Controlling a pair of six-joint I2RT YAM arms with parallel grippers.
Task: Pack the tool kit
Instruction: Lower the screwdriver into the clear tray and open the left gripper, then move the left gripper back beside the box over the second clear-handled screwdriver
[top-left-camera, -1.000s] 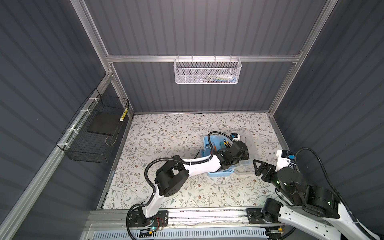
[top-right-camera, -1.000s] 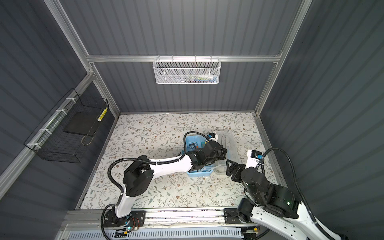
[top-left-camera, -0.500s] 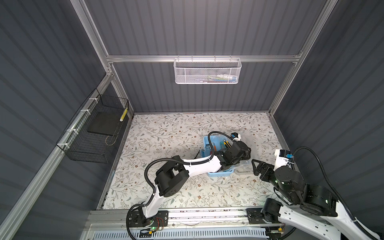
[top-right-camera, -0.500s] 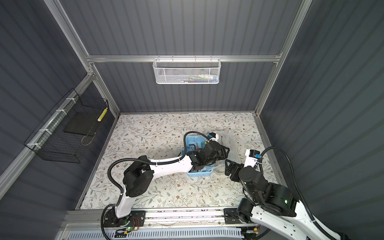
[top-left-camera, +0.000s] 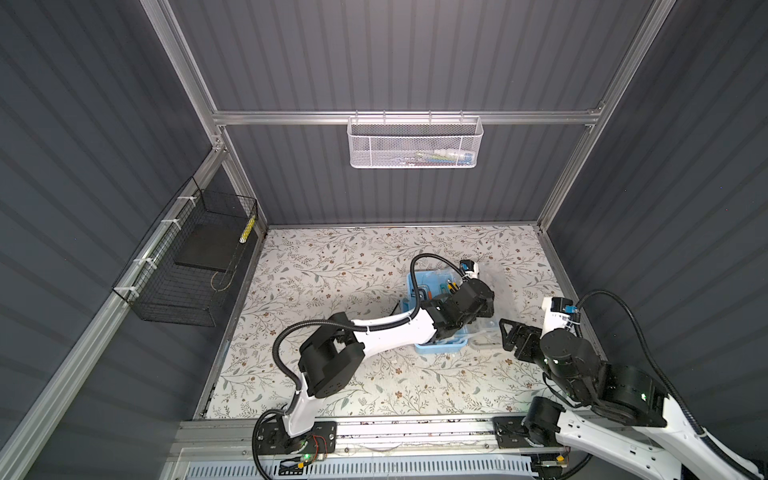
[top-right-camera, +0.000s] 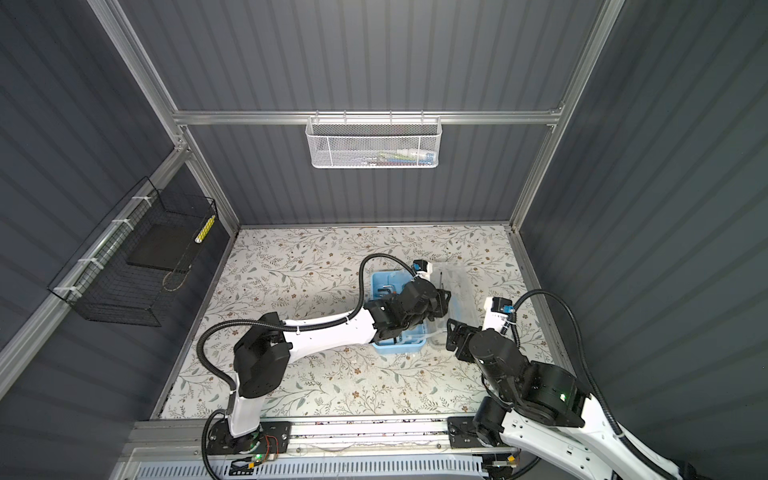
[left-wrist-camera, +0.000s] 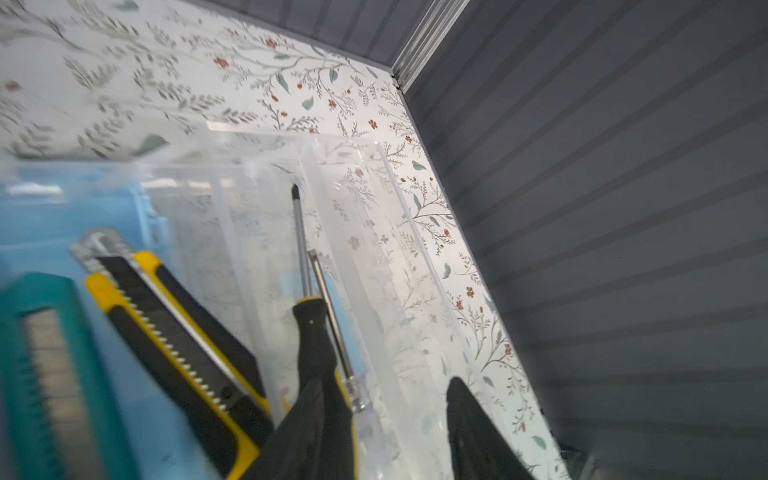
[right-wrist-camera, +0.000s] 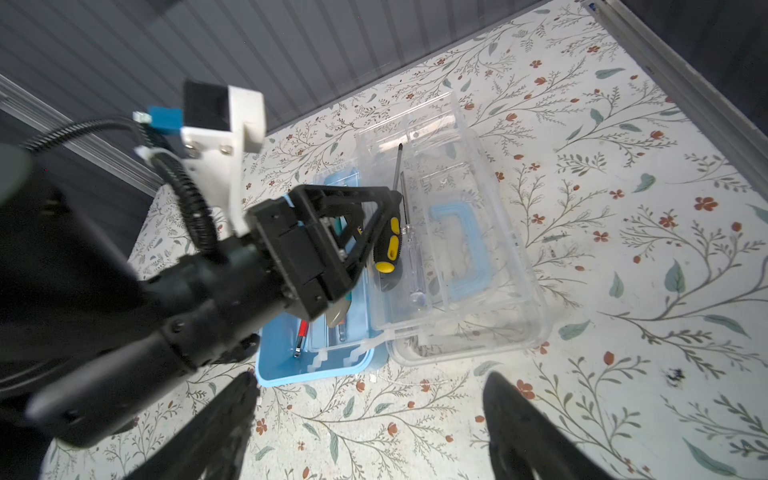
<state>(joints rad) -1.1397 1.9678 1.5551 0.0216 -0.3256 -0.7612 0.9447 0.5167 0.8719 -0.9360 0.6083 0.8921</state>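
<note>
Top views: box (top-left-camera: 441, 348) mid-table; lid (top-left-camera: 496, 286) lies open on its right, beside right claw (top-left-camera: 503, 332).
Left wrist: left claw (left-wrist-camera: 386, 388) part-open, gripping nothing; 2 screwdrivers (left-wrist-camera: 309, 328) lie where box meets lid, shafts pointing ahead.
Right wrist: right claw wide, empty; lid straight ahead, nearer this arm.

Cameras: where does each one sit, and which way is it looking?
Top views: high above the arms' bases, looking down on the table; left arm and right arm show.
Left wrist: on the left arm, above the blue box, looking along the clear lid; left gripper shows, open.
Right wrist: on the right arm, looking at the box; right gripper shows, open, plus the left gripper.
Shared: both wrist views see two screwdrivers in the lid.
</note>
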